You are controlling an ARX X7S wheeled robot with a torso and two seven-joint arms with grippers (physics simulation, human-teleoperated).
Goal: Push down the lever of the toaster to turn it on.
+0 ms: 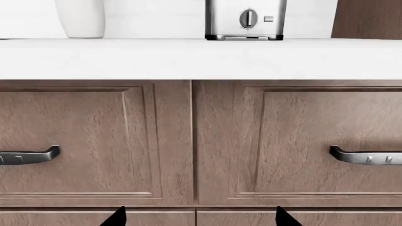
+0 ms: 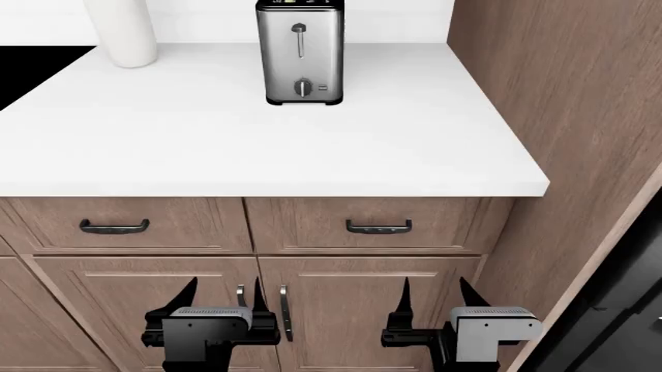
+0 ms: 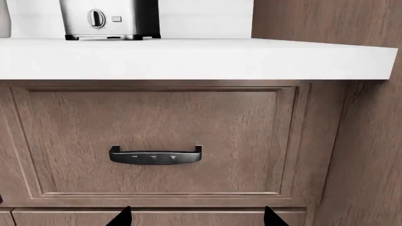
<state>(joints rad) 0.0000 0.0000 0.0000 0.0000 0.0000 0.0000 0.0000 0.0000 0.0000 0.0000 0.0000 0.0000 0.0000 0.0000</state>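
Both our grippers, left [image 2: 222, 298] and right [image 2: 432, 298], hang spread below the counter's [image 2: 310, 155] front edge (nothing held), so next we reach for the toaster's [image 2: 300, 53] lever [image 2: 299, 31] near the back edge.

Both grippers have grey boxy housings, black frames, and pointed black fingers [image 2: 184, 296].

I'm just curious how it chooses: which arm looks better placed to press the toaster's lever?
Slightly the left: the left gripper sits nearer below the toaster and its lever than the right gripper. Both hang open, low by the cabinet doors.
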